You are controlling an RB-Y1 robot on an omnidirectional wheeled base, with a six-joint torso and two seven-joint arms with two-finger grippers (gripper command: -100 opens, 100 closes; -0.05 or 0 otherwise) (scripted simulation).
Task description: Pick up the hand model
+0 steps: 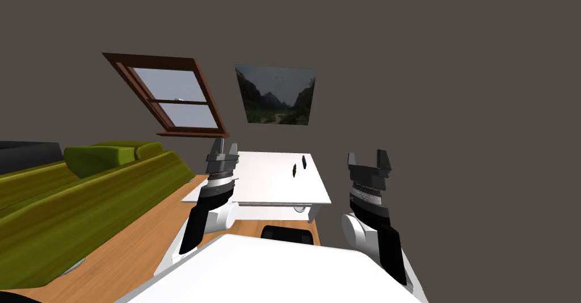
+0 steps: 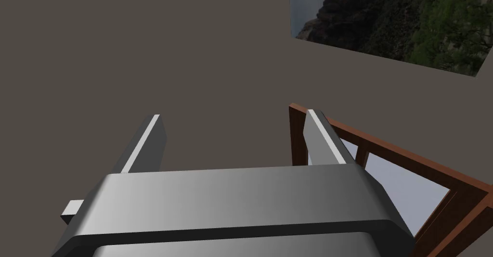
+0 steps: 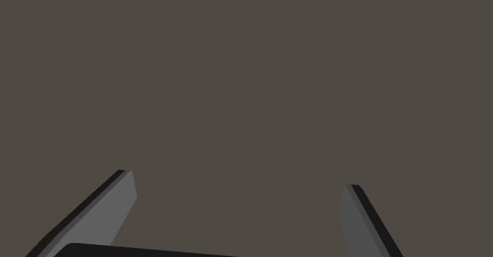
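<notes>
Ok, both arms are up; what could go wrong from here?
Two small dark things stand close together on the white table; which is the hand model cannot be told, so the wrong one may get grabbed or knocked. The left gripper and right gripper, fingers open, point at the wall, so the wrist cameras cannot yet guide a reach.

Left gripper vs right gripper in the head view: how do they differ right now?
Position: the left gripper overlaps the left edge of the white table; the right gripper sits off the table's right side. Shade: the left gripper looks lighter grey, the right gripper darker. Shared: both point upward, open, holding nothing.
</notes>
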